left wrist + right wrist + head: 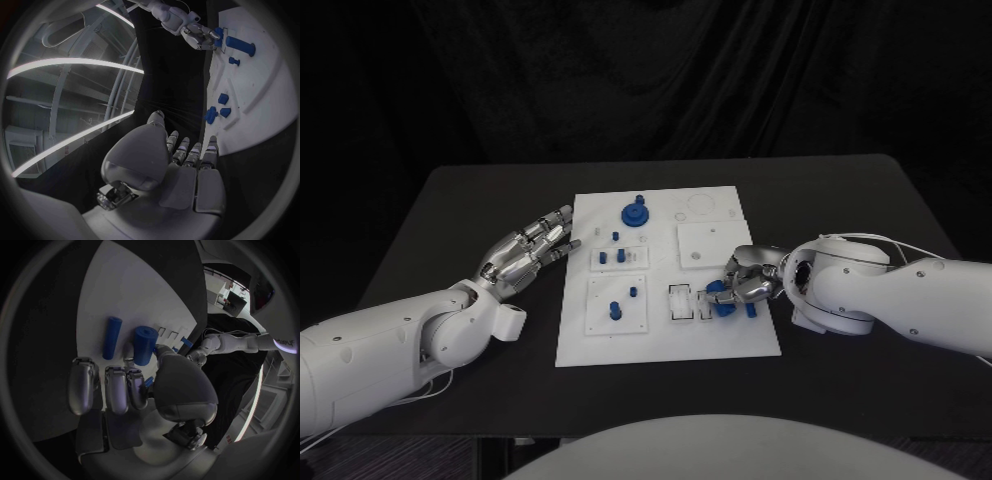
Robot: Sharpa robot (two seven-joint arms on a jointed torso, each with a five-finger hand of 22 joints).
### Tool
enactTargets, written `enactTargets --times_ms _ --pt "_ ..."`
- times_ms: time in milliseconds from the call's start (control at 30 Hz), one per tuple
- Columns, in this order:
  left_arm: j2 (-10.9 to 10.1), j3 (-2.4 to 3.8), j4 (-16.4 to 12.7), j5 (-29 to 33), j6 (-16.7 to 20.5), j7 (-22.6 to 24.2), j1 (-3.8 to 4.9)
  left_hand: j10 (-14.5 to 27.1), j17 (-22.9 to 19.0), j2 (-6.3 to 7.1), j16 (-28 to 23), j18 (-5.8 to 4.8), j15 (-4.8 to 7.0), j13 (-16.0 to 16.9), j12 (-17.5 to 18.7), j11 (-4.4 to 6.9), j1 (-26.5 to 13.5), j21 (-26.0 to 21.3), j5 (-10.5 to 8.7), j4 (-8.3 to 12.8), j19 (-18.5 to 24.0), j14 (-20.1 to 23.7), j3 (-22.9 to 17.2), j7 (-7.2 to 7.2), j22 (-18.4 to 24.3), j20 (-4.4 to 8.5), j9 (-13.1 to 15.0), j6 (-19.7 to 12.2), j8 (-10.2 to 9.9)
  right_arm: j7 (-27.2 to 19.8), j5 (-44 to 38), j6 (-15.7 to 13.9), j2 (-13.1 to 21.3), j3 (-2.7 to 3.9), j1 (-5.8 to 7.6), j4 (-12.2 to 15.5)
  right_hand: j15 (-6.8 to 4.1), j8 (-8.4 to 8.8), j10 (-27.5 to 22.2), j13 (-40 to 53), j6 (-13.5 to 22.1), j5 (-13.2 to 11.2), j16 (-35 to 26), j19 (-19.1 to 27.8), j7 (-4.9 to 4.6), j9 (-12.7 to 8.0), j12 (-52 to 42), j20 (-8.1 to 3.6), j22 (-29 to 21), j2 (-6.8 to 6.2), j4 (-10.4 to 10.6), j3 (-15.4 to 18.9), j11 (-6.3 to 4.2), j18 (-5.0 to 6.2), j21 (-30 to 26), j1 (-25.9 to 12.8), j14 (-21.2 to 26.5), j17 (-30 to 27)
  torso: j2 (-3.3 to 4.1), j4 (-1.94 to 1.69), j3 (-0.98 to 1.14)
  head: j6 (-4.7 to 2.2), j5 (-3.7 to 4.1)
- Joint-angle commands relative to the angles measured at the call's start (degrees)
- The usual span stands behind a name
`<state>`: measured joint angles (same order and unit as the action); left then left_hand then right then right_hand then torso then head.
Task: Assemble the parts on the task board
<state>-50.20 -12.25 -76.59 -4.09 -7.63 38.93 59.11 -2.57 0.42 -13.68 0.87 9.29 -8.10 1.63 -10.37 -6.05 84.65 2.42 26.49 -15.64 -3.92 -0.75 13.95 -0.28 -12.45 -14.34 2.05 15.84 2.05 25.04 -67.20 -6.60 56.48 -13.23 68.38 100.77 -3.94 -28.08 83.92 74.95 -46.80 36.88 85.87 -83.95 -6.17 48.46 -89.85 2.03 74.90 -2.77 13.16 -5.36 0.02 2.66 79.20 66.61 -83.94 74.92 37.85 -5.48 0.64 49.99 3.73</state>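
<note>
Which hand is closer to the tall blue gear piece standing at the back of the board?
Left. The left hand hovers open just beside the board's left edge, near the gear piece; the right hand works at the front right.

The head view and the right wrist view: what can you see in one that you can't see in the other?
The head view alone takes in the whole task board with its blue gear-like part at the far end, and the left hand open beside the board. The right wrist view alone shows a bright strip light in the room beyond the blue cylinder that the right hand grips. Both share that hand, the board and the left arm.
</note>
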Motion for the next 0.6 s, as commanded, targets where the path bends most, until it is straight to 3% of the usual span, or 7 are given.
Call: enactTargets --times_ms 33,67,200,600 --pt "0.0 0.05 -0.2 0.0 -0.8 2.1 -0.15 0.0 0.0 -0.2 0.0 0.93 -0.36 0.0 0.2 -0.4 0.7 -0.1 0.32 0.4 -0.1 -0.1 0.0 0.34 0.1 -0.4 0.0 -0.3 0.0 0.7 11.5 0.9 0.2 -0.94 -1.01 0.1 0.37 -2.64 6.1 15.0 3.1 6.1 -0.3 -2.1 1.25 -15.0 -0.2 0.51 11.6 2.48 -8.8 -10.4 0.34 -0.04 -0.1 1.3 -4.2 5.1 -0.1 -0.03 -0.04 0.01 -0.26" --pt "-0.1 0.05 -0.2 0.0 -0.8 2.0 -0.17 0.0 0.0 -0.2 0.0 0.93 -0.36 0.0 0.2 -0.4 0.7 -0.1 0.32 0.4 -0.1 -0.1 0.0 0.34 0.1 -0.4 0.0 -0.3 0.0 0.4 12.8 0.2 0.4 -0.94 -1.0 0.3 0.37 -3.74 6.1 15.0 3.7 8.4 -0.2 -2.1 1.34 -14.1 -0.2 0.5 11.6 2.47 -9.2 -11.4 0.36 -0.03 -0.1 0.9 -4.2 5.2 -0.12 -0.03 -0.06 0.01 -0.3" --pt "-0.1 0.05 -0.2 0.0 -0.8 2.0 -0.22 0.0 0.0 -0.21 0.0 0.93 -0.39 0.0 0.2 -0.41 0.7 -0.1 0.36 0.4 -0.1 -0.1 0.0 0.37 0.1 -0.42 0.0 -0.3 0.0 -0.3 17.1 -1.8 1.2 -0.93 -0.75 1.0 0.34 -5.85 6.1 15.0 4.8 11.0 -0.2 -2.1 1.37 -12.6 -0.2 0.51 11.6 2.27 -9.9 -13.2 0.32 -0.05 0.0 -0.5 -4.2 5.2 -0.14 0.02 -0.07 0.01 -0.57" --pt "-0.1 0.05 -0.1 0.0 -0.3 2.3 -0.29 0.1 -0.1 -0.25 -0.1 0.94 -0.22 0.0 0.3 -0.4 0.9 0.0 0.48 0.6 -0.1 0.1 -0.2 0.61 0.1 -0.46 0.0 -0.2 0.0 -2.6 29.0 -5.7 3.3 -0.93 2.74 3.0 0.35 -7.24 6.1 15.0 5.9 10.3 -0.6 -1.4 1.35 -11.6 -0.2 0.53 11.1 2.14 -9.8 -14.0 0.33 0.38 -1.7 -2.2 -4.0 4.2 -0.16 -0.04 0.0 0.01 -0.84"
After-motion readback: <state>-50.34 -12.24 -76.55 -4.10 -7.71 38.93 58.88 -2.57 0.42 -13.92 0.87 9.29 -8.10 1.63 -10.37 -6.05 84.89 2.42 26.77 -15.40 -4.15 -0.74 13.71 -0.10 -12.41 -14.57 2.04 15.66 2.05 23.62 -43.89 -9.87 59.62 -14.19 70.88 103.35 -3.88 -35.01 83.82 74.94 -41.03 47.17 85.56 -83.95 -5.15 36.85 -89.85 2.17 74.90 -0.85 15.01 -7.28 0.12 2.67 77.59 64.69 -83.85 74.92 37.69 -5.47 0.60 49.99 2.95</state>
